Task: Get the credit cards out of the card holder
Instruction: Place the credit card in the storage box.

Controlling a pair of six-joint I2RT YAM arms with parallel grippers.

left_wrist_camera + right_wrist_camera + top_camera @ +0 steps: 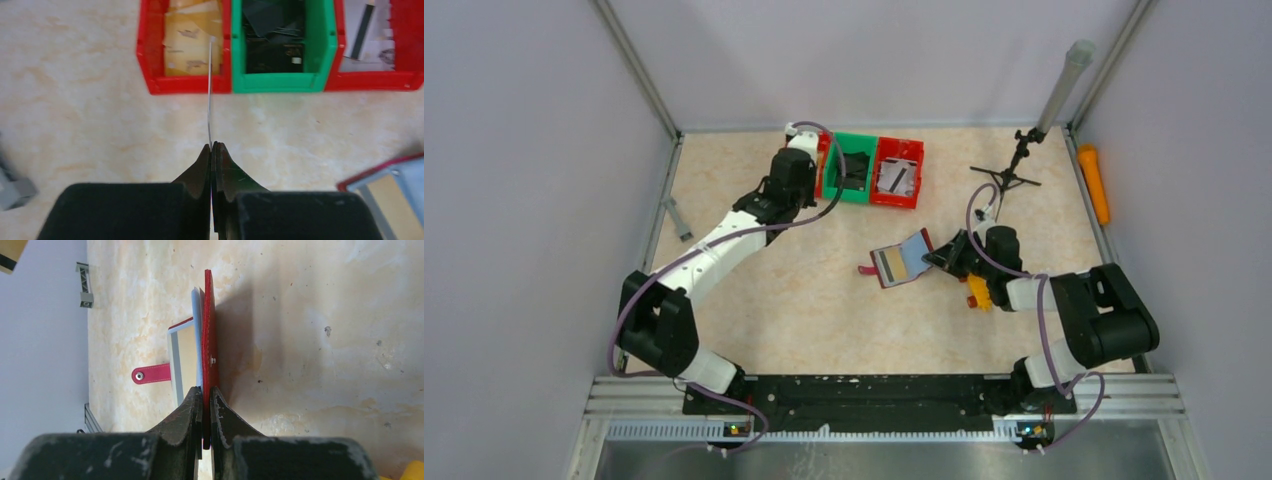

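Card holder (902,258): open at mid-table, cover clamped by right gripper (206,394), sleeved card (888,263) apparently still to extract; left gripper (212,149) pinches thin card (209,95) before left red bin (150,55).

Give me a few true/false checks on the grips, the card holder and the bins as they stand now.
1. The left fingers are shut on a thin card seen edge-on. True.
2. The right fingers hang open, clear of the dark red folding card holder. False: they are shut on its upright cover.
3. The green plastic bin sits between a left red plastic bin and a right red plastic bin. True.
4. The card holder is folded shut. False: it is open, with its strap out to the side.
5. The left red plastic bin is empty. False: it holds yellowish cards.
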